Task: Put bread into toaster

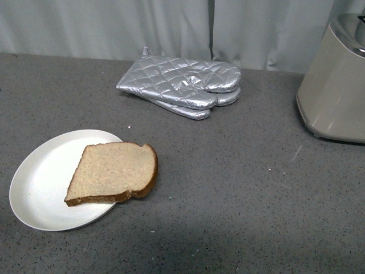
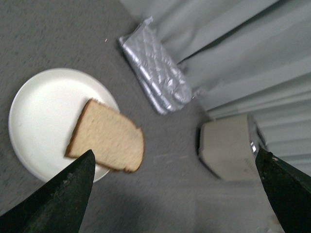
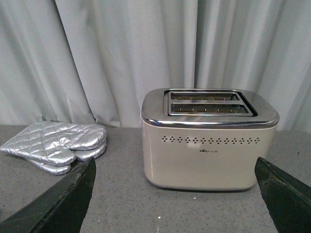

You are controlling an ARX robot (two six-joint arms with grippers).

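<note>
One slice of bread [image 1: 114,171] lay flat on a white plate [image 1: 34,188] at the near left of the grey counter [image 1: 239,194]. Its rounded, crusted end hung over the plate's rim on the side toward the toaster [image 1: 336,85]. The toaster stood well apart from it at the far right, cut off by the edge of the front view. The right wrist view showed its cream body, chrome top and two dark slots facing up. Two quilted silver oven mitts [image 1: 182,85] lay stacked near the back, close to the pale curtain [image 1: 114,23]. The left gripper [image 2: 175,151] hung above the counter, clear of the bread, with its jaws spread wide and nothing in them. The right gripper [image 3: 175,160] faced the toaster's long side, its dark fingers [image 3: 291,194] likewise wide apart, gripping nothing
</note>
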